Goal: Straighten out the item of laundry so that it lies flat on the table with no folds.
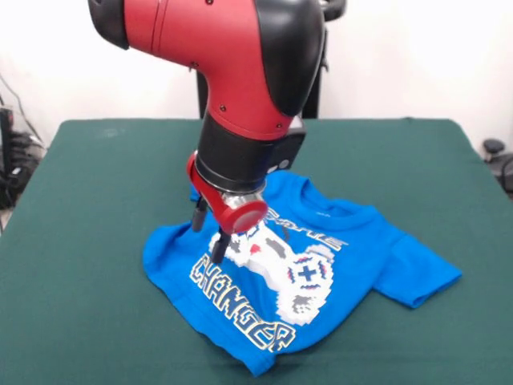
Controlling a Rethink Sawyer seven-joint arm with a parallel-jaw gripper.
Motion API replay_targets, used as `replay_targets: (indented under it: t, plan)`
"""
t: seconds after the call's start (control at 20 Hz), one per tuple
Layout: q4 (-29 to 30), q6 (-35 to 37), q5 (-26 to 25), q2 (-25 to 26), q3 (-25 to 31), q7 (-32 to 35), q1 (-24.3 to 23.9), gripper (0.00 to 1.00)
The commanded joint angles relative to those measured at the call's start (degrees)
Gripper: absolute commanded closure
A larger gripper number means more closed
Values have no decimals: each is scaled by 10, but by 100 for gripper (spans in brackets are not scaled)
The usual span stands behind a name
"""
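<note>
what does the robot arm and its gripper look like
The arm has glossy red rounded shells joined by black housings, with a black cylindrical wrist section. Below it sits a red ring and a red disc-shaped part. The gripper has slim dark fingers. No cables or markings show on the red shells.

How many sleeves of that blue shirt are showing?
1. The blue T-shirt shows one sleeve, spread toward the picture's right on the table. The other may be hidden under the arm or folded beneath.

Bright blue T-shirt (385, 257) w/ white pixel controller print, dk green table (80, 241), red/blk arm (240, 64).
</note>
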Motion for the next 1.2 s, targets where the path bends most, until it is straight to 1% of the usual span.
replay_targets:
  t: [0.05,0.3,0.55,0.8,1.2]
  plan:
    - [89,12,-32,-6,36,-67,8,0]
    - [97,25,-39,-18,38,-68,7,0]
    - [113,-19,-58,-2,29,-55,10,0]
    - [121,-32,-84,2,15,-42,13,0]
    - [123,-67,-119,21,16,-20,6,0]
